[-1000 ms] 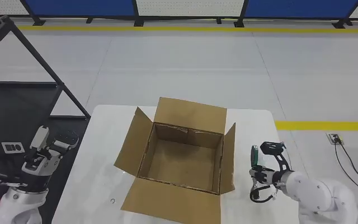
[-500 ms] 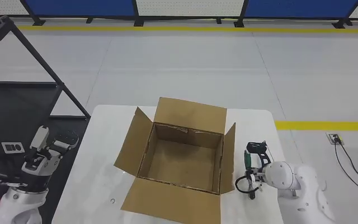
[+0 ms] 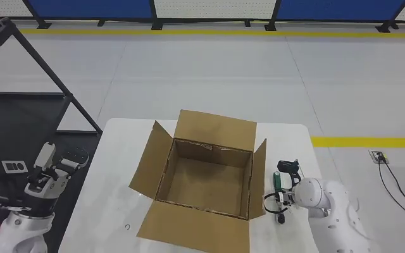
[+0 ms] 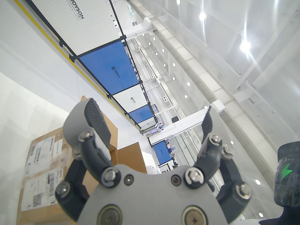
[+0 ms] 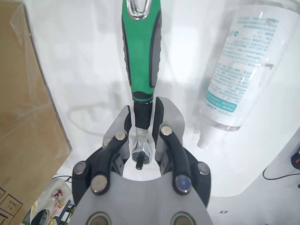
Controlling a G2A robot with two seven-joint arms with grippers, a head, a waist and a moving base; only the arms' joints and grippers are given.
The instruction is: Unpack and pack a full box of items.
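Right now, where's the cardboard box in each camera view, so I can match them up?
Top view: box, open, mid-table.
Left wrist view: box, labelled side, beyond the left pincer.
Right wrist view: box flap, beside the ratchet in the right pincer.
Shared landmark: the white table beneath it.

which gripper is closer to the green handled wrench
Right. The right gripper has its fingers on either side of the neck of the wrench, beside the box. The left gripper is open, off the opposite side of the table, across the box from the wrench.
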